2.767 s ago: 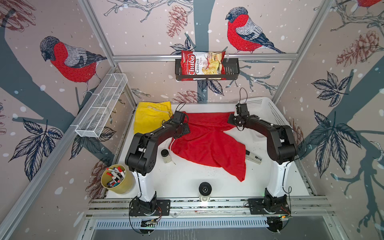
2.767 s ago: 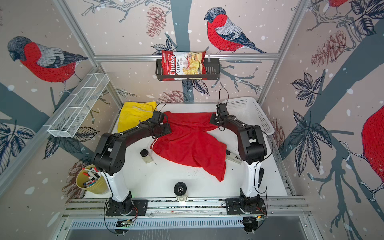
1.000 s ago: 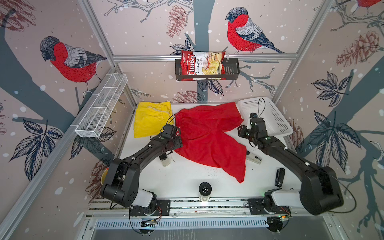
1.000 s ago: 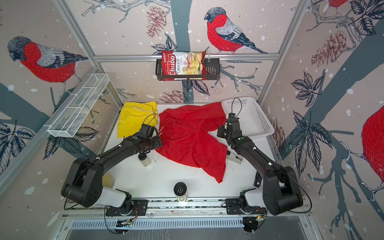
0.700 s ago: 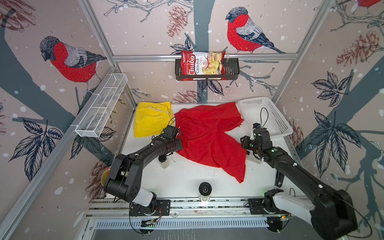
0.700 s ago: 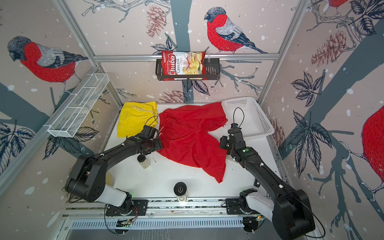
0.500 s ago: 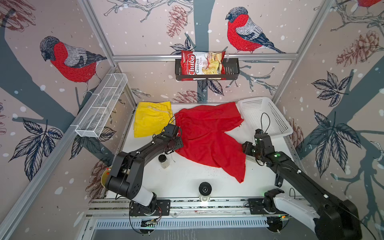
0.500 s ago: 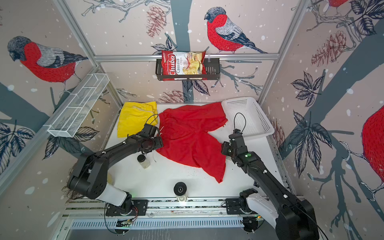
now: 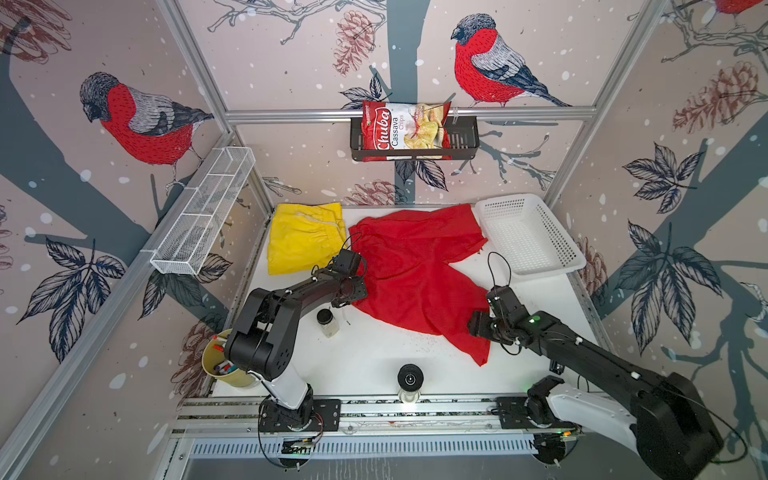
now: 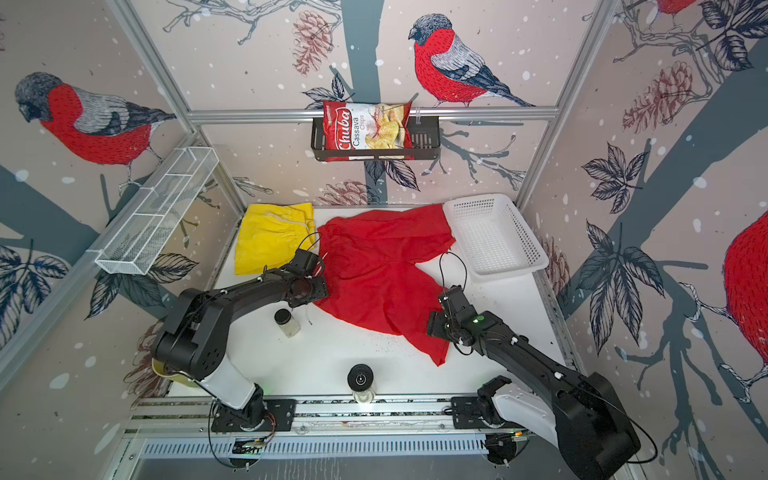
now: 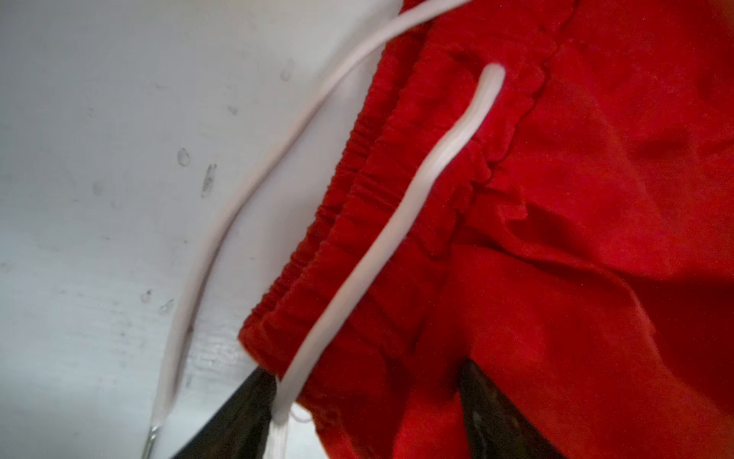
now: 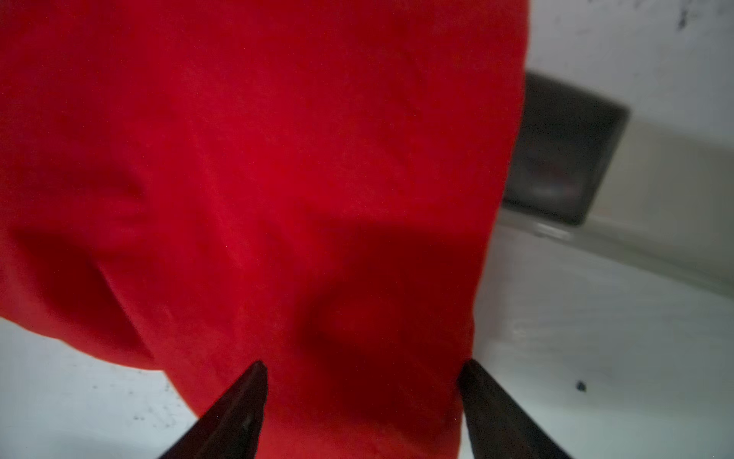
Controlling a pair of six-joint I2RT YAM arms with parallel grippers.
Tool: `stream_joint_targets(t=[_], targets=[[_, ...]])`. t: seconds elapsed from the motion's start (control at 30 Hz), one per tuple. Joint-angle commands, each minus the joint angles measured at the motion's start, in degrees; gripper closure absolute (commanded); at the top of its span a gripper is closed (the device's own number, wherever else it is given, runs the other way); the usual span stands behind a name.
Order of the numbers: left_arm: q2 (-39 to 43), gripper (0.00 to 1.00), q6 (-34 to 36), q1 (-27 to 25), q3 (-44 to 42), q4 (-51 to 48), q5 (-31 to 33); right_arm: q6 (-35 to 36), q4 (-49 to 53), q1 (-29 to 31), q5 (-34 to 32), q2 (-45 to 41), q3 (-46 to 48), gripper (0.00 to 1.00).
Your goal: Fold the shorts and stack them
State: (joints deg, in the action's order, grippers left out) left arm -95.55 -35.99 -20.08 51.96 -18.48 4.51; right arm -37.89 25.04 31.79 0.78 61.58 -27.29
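The red shorts (image 9: 415, 270) lie spread out in the middle of the white table, one leg reaching towards the front. The yellow shorts (image 9: 305, 241) lie folded at the back left. My left gripper (image 9: 356, 291) is at the left corner of the red waistband. In the left wrist view its jaws (image 11: 365, 413) stand apart, with the waistband corner and the white drawstring (image 11: 397, 222) between them. My right gripper (image 9: 476, 326) hovers at the right edge of the front leg. In the right wrist view it (image 12: 361, 365) is open over red cloth (image 12: 278, 179).
A white lattice basket (image 9: 528, 237) stands at the back right. A small jar (image 9: 328, 322) stands just in front of the left arm. A yellow cup of pens (image 9: 222, 365) is at the front left, and a black round knob (image 9: 410, 378) at the front edge.
My right arm has come forward from beside the basket to the front leg of the red shorts, and its jaws have opened. The left gripper stays at the waistband corner, its jaws slightly wider.
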Motion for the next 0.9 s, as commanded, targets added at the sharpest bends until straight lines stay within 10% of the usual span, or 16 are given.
stream_joint_targets(t=[0.0, 0.13, 0.27, 0.6, 0.87], targets=[[-1.3, 0.36, 0.5, 0.1, 1.1, 0.5, -0.2, -1.8, -6.2, -0.7, 3.5, 1.2, 1.5, 0.32], [-2.2, 0.46, 0.5, 0.6, 1.4, 0.5, 0.6, 1.1, -10.3, -2.9, 6.7, 3.3, -1.4, 0.89], [-2.1, 0.77, 0.6, 2.6, 1.5, 0.1, 0.1, 7.1, -7.7, -7.0, 4.3, 4.9, -12.9, 1.0], [-0.6, 0.92, 0.1, 7.1, 3.0, 1.5, 1.0, 12.9, -14.6, -17.4, 1.6, 27.3, -35.9, 0.92], [-3.6, 0.84, -0.3, 6.9, 4.9, 3.5, -1.5, 13.3, -14.0, -16.4, 1.4, 41.6, -41.8, 0.37]])
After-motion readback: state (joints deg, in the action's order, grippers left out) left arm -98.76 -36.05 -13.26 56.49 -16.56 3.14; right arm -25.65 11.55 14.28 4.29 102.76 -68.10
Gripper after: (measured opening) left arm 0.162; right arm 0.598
